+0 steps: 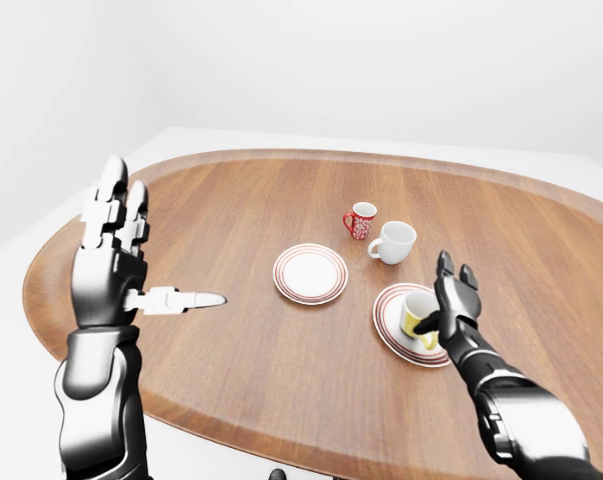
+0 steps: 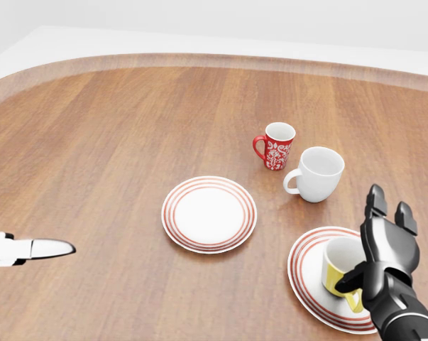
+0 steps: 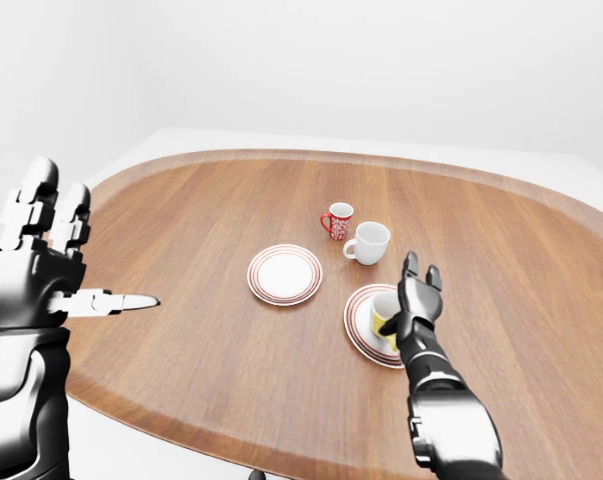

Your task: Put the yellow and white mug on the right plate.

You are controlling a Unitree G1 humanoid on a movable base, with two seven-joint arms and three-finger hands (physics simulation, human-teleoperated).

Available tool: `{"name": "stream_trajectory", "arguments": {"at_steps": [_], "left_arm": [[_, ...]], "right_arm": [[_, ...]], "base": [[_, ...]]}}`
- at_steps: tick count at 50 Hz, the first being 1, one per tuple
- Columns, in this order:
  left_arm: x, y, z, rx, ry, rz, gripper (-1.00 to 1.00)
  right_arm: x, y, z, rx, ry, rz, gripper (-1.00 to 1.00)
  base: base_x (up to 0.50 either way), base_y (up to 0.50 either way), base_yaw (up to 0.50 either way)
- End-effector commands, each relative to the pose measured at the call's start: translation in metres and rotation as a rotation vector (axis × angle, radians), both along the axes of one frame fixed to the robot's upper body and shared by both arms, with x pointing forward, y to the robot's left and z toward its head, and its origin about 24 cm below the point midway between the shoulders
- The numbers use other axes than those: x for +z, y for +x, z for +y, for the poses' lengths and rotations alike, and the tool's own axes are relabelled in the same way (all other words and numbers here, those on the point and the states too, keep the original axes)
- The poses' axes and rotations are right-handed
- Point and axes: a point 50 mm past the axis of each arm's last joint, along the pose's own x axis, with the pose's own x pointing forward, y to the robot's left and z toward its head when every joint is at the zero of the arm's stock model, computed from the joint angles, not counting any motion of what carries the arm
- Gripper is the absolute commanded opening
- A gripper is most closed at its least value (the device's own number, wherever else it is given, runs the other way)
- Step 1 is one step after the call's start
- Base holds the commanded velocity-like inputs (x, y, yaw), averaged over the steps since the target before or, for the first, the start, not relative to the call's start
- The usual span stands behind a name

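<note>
Out past the table's (image 1: 231,390) left edge the left hand (image 1: 109,255) is raised with its fingers close together and only the thumb stuck out, gripping nothing and playing no part in the job. Toward the middle of the table the left plate (image 2: 209,214) sits bare, and beyond it, toward the far edge, a red patterned mug (image 2: 275,146) and a plain white mug (image 2: 317,174) stand just beside each other, both off the plates. Near the table's right near edge the yellow and white mug (image 2: 339,268) stands upright on the right plate (image 2: 307,268), so the placing itself looks done. The right hand (image 2: 384,259) is just beside the mug, fingers straight and open, thumb tip at its side, not clasping it; what seems left is only to draw that hand clear
</note>
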Motion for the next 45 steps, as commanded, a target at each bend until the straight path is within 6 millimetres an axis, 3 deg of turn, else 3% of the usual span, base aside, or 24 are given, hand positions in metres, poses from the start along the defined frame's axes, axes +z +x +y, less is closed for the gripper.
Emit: {"name": "stream_trajectory", "arguments": {"at_steps": [1,10,31,40,45], "left_arm": [[-0.002,0.001,0.000,0.001,-0.003,0.008,0.97],[-0.001,0.001,0.000,0.000,-0.002,0.005,0.97],[0.001,-0.001,-0.001,-0.005,0.001,-0.007,0.97],[0.002,-0.002,-0.002,-0.009,0.002,-0.011,0.97],[0.000,0.000,-0.001,-0.007,-0.001,0.000,0.97]], "right_arm": [[0.003,0.003,0.003,-0.013,0.035,-0.027,1.00],[0.007,0.009,0.008,-0.014,0.115,-0.040,1.00],[0.037,0.028,0.028,0.104,0.282,-0.158,1.00],[0.057,0.028,0.040,0.197,0.343,-0.241,1.00],[0.089,0.022,0.057,0.328,0.388,-0.355,1.00]], "base": [[0.00,0.00,0.00],[0.00,0.00,0.00],[0.00,0.00,0.00],[0.00,0.00,0.00],[0.00,0.00,0.00]]}}
